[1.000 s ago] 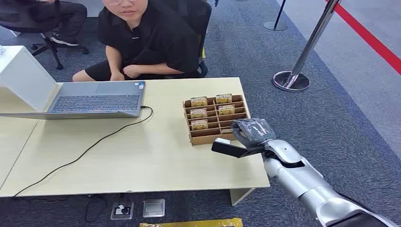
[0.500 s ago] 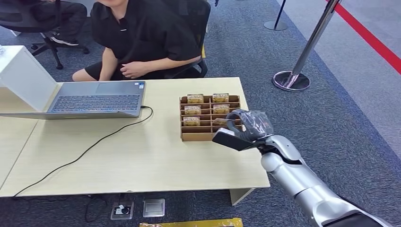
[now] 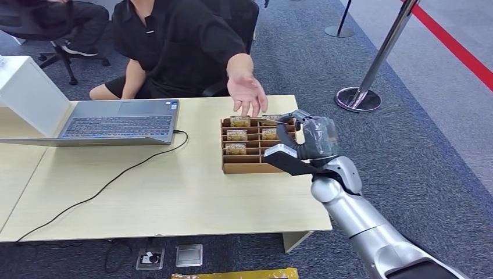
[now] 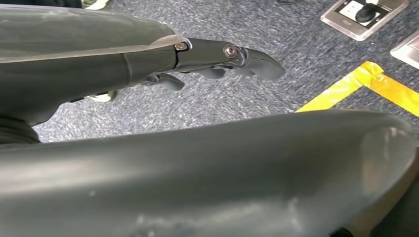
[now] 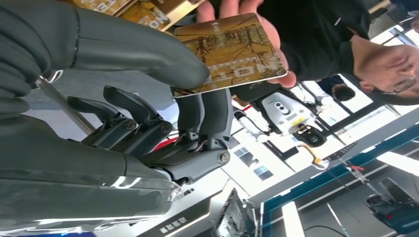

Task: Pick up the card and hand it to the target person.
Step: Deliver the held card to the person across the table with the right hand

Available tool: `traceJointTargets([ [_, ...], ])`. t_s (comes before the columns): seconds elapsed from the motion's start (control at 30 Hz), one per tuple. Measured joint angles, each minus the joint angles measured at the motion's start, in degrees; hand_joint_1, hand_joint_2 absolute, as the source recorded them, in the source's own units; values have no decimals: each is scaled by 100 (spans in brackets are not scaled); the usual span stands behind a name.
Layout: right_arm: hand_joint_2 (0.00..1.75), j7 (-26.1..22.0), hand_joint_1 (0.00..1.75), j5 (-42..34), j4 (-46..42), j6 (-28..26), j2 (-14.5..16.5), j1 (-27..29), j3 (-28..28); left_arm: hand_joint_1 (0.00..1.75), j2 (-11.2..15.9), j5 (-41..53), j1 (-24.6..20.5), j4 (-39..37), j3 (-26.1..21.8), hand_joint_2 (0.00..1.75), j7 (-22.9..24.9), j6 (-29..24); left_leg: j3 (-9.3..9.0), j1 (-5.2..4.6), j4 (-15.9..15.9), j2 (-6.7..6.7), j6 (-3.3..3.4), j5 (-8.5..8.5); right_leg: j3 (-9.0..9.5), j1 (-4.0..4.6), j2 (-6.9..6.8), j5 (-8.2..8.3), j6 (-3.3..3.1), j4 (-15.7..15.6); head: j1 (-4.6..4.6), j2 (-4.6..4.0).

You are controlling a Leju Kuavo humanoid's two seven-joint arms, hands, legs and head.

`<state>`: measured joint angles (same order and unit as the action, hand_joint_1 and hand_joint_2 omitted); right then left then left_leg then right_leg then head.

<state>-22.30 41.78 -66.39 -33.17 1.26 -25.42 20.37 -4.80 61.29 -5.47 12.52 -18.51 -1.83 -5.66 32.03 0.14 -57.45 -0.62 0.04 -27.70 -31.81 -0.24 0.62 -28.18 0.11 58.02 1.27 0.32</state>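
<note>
Right wrist view shows the card point(image 5: 232, 52) pinched between the thick thumb and the dark fingers point(image 5: 205, 116) of the right robot hand point(image 5: 148, 89), with most of its printed golden face free beyond the thumb. Just behind the card is the person's hand point(image 5: 247, 10), palm turned to it; I cannot tell if they already touch. In the head view the right robot hand point(image 3: 305, 142) is raised over the right end of the wooden card tray point(image 3: 256, 168) on the desk point(image 3: 145, 192), and the person's hand point(image 3: 247, 93) reaches over the far rim of the tray, near the robot hand but a little apart.

The step in hand, I judge, is the handover itself. To do it well, the robot hand should carry the card a little more toward the open palm, with the free edge first, so the person can take the uncovered part. The pinch should stay firm until the person's fingers close on the card, and open only then; opening too early would drop the card into the tray. A slow, straight approach is better than a swing.

The left robot hand point(image 4: 217, 61) hangs over the carpet, its fingers loosely extended and holding nothing.
</note>
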Motion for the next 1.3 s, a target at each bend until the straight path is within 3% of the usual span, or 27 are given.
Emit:
traceJointTargets([
  [0.23,175,49,175,249,543,-284,409,-402,345,0,-23,98,-62,0,0,0,2,33,1,1,1,-1,-2,6,-2,1,1,1,-1,2,-4,0],
  [0.37,175,60,175,306,841,-469,608,-615,524,0,-25,178,-78,0,0,175,22,44,4,1,1,-1,-2,6,-4,1,1,1,-1,3,-2,0],
  [0.43,175,88,171,321,954,-518,687,-711,592,0,-25,264,-87,0,4,175,61,64,4,1,1,-1,-2,6,-5,1,1,1,-1,2,1,0],
  [0.47,175,113,127,326,997,-535,721,-752,621,0,-25,302,-91,0,8,131,82,80,4,1,0,-1,-2,6,-5,1,1,1,-1,2,0,1],
  [0.57,44,213,0,358,1076,-595,774,-828,669,0,-26,308,-93,0,10,0,91,126,4,1,0,-1,-2,6,-5,1,0,1,-1,2,-1,1],
  [0.6,0,236,0,385,1090,-612,777,-835,668,0,-27,292,-92,0,8,0,76,134,4,1,0,-1,-2,6,-5,1,0,1,-1,2,1,1],
  [0.77,0,142,0,531,1123,-627,773,-799,497,0,-27,275,-80,0,-2,0,51,113,4,1,-1,-1,-2,6,-7,1,0,2,-1,1,-2,1],
  [0.9,0,-32,0,589,1131,-628,768,-711,-23,0,-27,275,-50,0,-26,0,54,95,6,1,-1,-2,-2,6,-9,1,0,1,-1,1,-3,-1],
  [1.13,0,-213,0,211,1437,-637,571,-597,-1529,0,-27,269,20,0,-171,0,83,26,8,0,-3,-3,-1,6,-10,0,-1,3,1,-4,2,0],
  [1.3,0,-206,0,-43,2250,-645,252,-423,-2923,0,-30,270,76,-2,-261,0,113,21,10,0,-5,-9,2,4,-8,-1,-9,2,2,-7,0,1],
])
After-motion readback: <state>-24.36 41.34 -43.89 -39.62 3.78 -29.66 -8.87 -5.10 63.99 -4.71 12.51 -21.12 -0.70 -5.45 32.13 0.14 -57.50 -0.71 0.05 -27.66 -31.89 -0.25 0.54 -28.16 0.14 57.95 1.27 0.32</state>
